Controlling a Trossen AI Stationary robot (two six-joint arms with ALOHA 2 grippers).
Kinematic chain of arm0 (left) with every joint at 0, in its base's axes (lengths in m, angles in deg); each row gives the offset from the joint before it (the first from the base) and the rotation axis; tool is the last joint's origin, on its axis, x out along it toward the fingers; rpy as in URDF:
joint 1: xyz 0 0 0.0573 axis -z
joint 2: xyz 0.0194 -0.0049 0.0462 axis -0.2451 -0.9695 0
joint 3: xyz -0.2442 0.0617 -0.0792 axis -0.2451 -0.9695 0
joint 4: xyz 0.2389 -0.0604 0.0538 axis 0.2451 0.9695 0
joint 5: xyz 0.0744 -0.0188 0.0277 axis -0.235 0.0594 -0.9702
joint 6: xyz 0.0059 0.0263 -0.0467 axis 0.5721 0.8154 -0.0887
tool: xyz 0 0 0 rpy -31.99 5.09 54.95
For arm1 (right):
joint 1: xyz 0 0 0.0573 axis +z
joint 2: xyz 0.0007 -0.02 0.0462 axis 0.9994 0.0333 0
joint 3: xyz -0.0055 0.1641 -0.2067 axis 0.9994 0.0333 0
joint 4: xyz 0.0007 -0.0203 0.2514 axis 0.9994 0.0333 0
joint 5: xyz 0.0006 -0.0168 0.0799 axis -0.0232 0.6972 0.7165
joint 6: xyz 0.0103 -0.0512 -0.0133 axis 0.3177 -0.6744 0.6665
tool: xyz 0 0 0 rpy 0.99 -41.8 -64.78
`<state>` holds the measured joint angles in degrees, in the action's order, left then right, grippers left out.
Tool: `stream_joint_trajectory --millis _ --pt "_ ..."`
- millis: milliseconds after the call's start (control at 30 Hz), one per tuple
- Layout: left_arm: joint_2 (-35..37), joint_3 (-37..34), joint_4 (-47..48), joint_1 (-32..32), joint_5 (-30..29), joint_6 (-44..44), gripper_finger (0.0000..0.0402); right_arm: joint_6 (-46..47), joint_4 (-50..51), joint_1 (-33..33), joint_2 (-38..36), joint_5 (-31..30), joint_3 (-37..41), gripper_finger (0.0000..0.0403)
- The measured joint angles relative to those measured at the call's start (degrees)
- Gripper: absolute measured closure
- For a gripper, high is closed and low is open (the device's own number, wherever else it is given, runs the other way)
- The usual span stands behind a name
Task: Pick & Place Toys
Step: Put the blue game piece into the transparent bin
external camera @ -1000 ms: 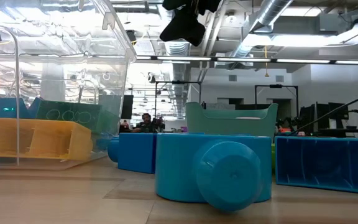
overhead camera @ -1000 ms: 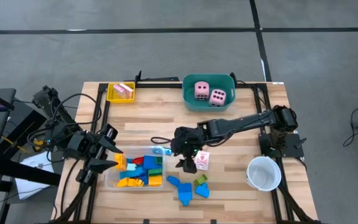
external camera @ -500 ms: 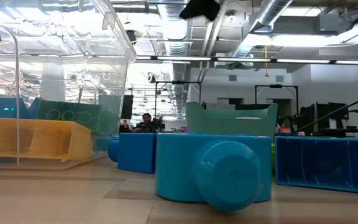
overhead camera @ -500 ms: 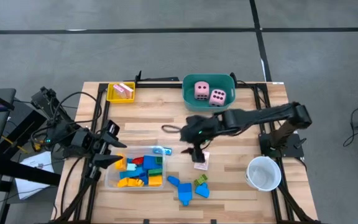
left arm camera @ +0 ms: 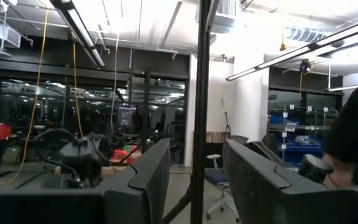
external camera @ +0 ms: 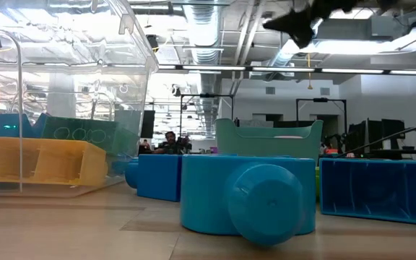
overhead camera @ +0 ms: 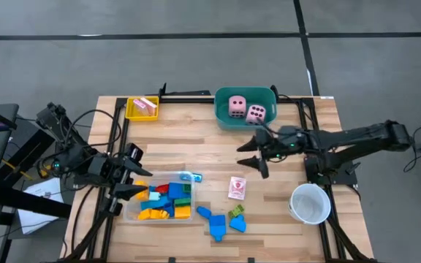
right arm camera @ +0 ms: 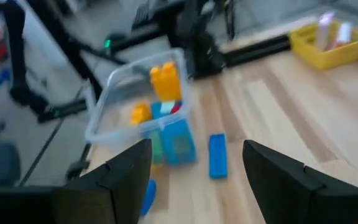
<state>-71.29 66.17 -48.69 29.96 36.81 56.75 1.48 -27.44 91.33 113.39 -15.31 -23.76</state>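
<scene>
We see our right hand (overhead camera: 253, 155) open and empty at centre right, just below the teal tub (overhead camera: 245, 126) holding two pink dice (overhead camera: 247, 109). Our left hand (overhead camera: 136, 180), fingers parted and holding nothing, sits at the left end of the clear tray (overhead camera: 126, 212) of building blocks (overhead camera: 165, 200). A pink-white card (overhead camera: 237, 188) lies on the bench (overhead camera: 196, 142) below centre, with loose blue blocks (overhead camera: 212, 222) just beneath it.

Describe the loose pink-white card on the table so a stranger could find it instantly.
Start at the white cup near the wooden table's right front corner. Just left of it, the pink-white card lies flat on bare wood. Unlike the blue and green blocks in front of it, it is thin and pink.
</scene>
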Motion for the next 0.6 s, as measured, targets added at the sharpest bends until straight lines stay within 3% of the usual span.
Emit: stream_joint_trajectory --millis 200,333,600 --pt "-0.11 0.00 -0.61 -2.76 -0.31 -0.09 0.0257 -3.04 -11.14 -0.48 0.01 -3.83 10.55 0.0159" --pt "-0.15 0.00 -1.24 -4.37 -0.29 -0.10 0.0257 -10.30 -16.56 -0.44 5.63 -3.55 12.01 0.0159" --pt "-0.17 0.00 -1.47 -5.45 -0.26 -0.55 0.0257 -11.67 -35.63 -0.32 20.04 -2.94 11.93 0.0159"
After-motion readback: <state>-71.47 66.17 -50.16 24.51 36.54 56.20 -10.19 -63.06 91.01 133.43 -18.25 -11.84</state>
